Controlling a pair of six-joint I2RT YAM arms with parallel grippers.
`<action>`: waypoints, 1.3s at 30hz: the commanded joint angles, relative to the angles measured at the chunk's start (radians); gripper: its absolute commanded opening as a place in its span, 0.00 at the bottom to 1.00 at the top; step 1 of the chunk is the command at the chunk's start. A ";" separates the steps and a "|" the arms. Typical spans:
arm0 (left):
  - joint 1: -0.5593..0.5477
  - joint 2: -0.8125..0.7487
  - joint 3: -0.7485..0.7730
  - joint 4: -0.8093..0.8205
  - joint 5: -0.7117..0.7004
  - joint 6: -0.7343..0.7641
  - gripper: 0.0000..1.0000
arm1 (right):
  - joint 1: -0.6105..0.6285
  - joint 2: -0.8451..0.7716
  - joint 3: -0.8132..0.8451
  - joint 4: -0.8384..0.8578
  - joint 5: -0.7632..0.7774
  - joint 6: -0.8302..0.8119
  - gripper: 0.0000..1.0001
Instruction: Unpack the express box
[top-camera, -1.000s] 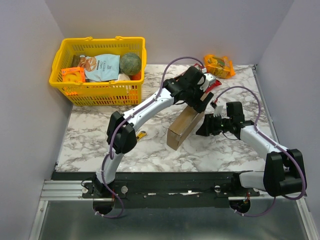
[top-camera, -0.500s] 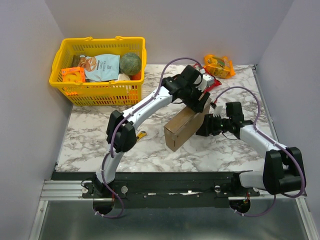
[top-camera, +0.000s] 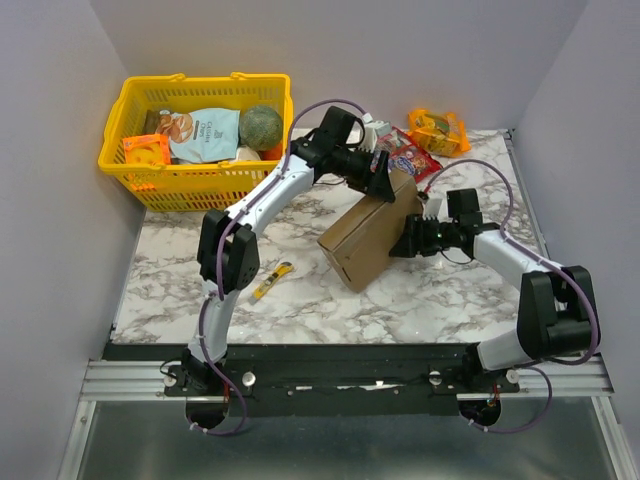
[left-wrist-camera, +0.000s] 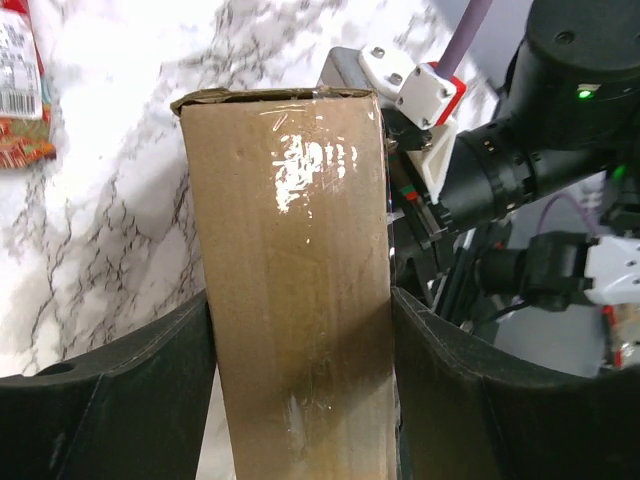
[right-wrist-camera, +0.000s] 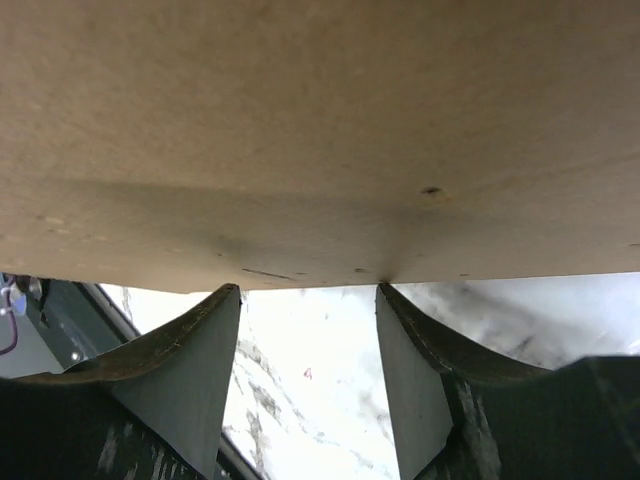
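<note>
The express box (top-camera: 365, 235) is a plain brown cardboard mailer, held tilted in mid-table with its near-left end low. My left gripper (top-camera: 385, 180) is shut on its far upper end. In the left wrist view the box (left-wrist-camera: 290, 250) fills the gap between both black fingers (left-wrist-camera: 150, 390) of that gripper (left-wrist-camera: 300, 300). My right gripper (top-camera: 405, 243) sits at the box's right side. In the right wrist view it (right-wrist-camera: 310, 288) is open, both fingertips touching the box's brown face (right-wrist-camera: 320, 130), with bare marble between them.
A yellow basket (top-camera: 195, 130) with snacks and a green melon stands at the back left. A red snack packet (top-camera: 405, 155) and an orange packet (top-camera: 437, 130) lie at the back right. A yellow utility knife (top-camera: 272, 280) lies left of the box.
My left arm has swung up and back with the box, which has turned to show its broad face. The red packet and the knife have come into view. The right gripper stays at the box.
</note>
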 joint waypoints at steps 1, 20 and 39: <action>0.006 -0.020 0.018 0.180 0.321 -0.156 0.64 | -0.001 0.066 0.093 0.017 0.025 -0.005 0.64; 0.069 -0.075 0.004 0.286 0.503 -0.187 0.45 | 0.042 0.201 0.232 -0.005 0.089 -0.039 0.67; 0.095 -0.197 -0.374 1.093 0.711 -0.831 0.45 | 0.056 0.201 0.197 -0.015 0.160 -0.154 0.78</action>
